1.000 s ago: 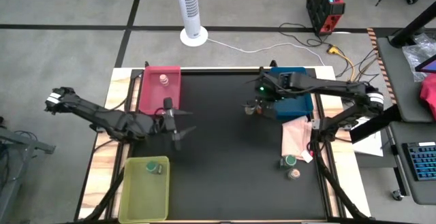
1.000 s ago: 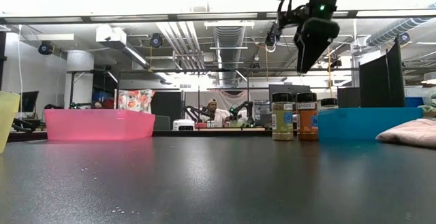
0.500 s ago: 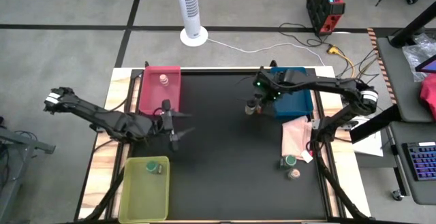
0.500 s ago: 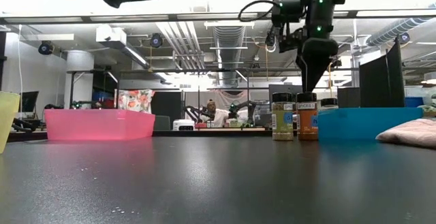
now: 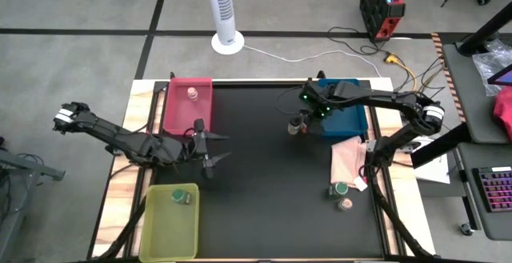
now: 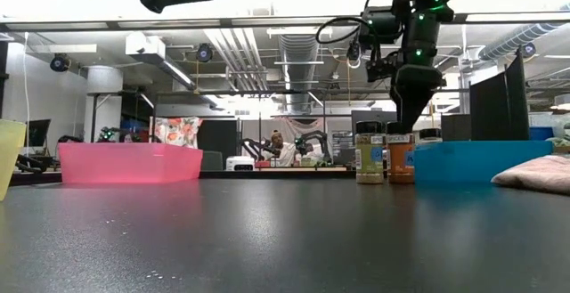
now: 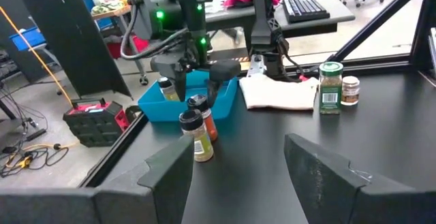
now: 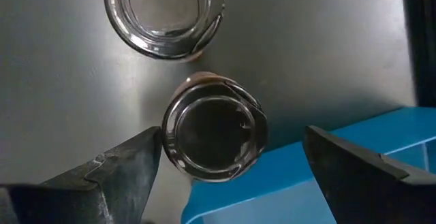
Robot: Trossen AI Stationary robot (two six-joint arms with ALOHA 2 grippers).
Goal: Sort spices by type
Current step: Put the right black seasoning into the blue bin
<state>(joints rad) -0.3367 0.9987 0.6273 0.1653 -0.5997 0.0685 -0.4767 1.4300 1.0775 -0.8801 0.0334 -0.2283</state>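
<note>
Black right gripper (image 8: 225, 163) straddles jar (image 8: 213, 129)

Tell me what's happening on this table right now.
The right gripper hangs open directly above the orange-filled spice jar, which stands beside a green-filled spice jar next to the blue tray. The left gripper hovers open and empty near the red tray.

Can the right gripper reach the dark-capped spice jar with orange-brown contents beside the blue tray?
Probably yes. The right gripper hangs directly above the dark-capped jar, fingers open on either side. The other dark-capped jar and the blue tray stand close, but neither blocks the descent.
</note>
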